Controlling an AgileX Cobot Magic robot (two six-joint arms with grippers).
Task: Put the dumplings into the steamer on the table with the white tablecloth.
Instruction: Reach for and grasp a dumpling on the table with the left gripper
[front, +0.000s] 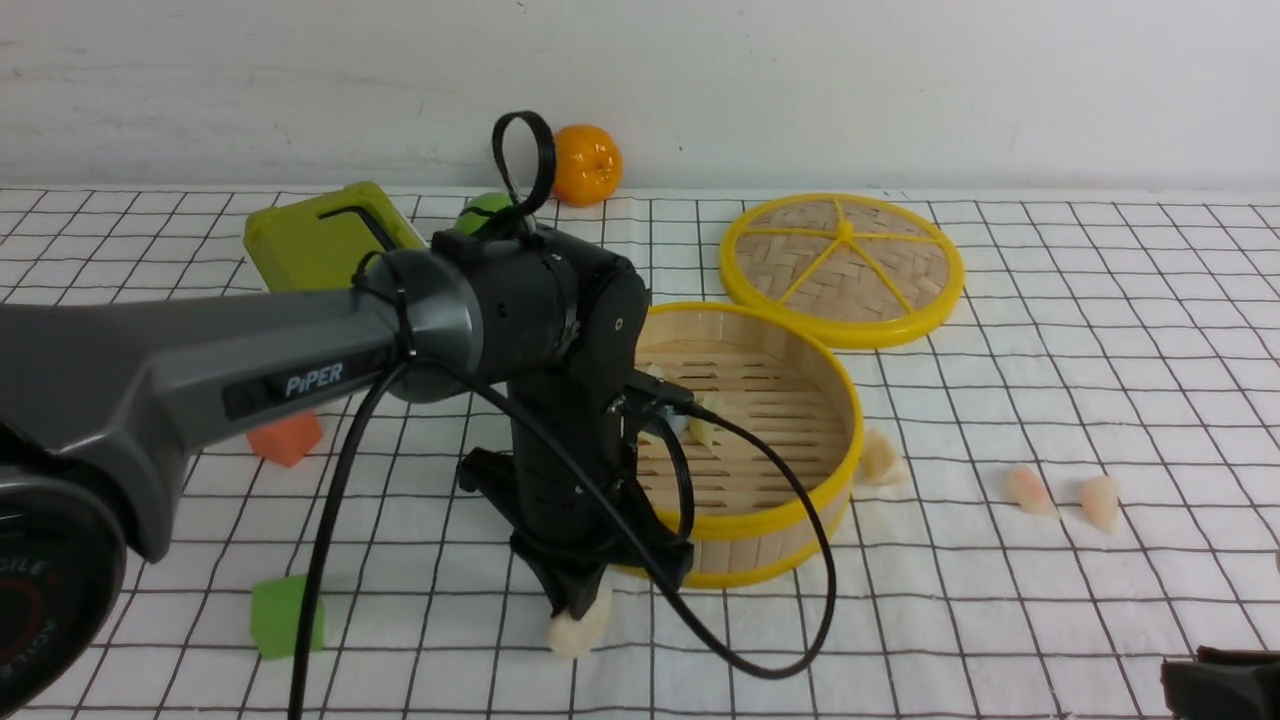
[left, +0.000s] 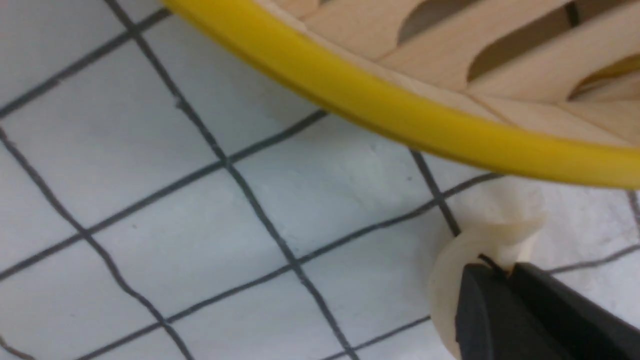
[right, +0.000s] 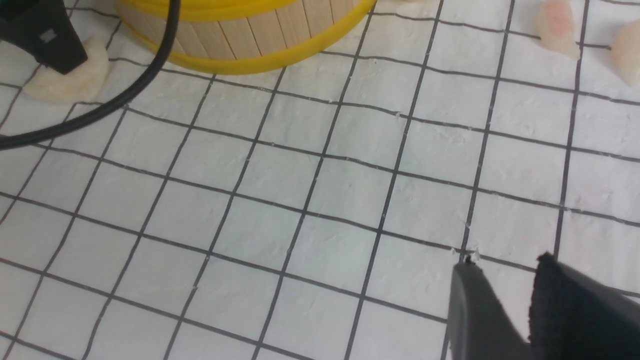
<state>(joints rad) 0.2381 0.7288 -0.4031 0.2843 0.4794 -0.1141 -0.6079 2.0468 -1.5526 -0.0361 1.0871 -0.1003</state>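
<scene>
My left gripper (front: 578, 603) is shut just above a whitish dumpling (front: 572, 632) that rests on the white tablecloth (front: 1000, 620) just in front of the steamer (front: 800, 505). In the left wrist view the black jaws (left: 501, 268) are closed over that dumpling (left: 447, 280) below the steamer's yellow rim (left: 380, 107). At least one dumpling (front: 702, 431) lies inside the steamer. Another one (front: 880, 458) leans at its right side. Two pinkish dumplings (front: 1030, 491) (front: 1100, 503) lie farther right. My right gripper (right: 505, 264) hovers open over bare cloth, with nothing between its fingers.
The flat woven lid (front: 842, 268) lies behind the steamer. An orange fruit (front: 587, 165), a green ball (front: 487, 212) and a yellow-green box (front: 320, 240) stand at the back left. An orange cube (front: 287, 438) and a green cube (front: 285, 615) sit left. A black cable (front: 800, 620) loops in front of the steamer.
</scene>
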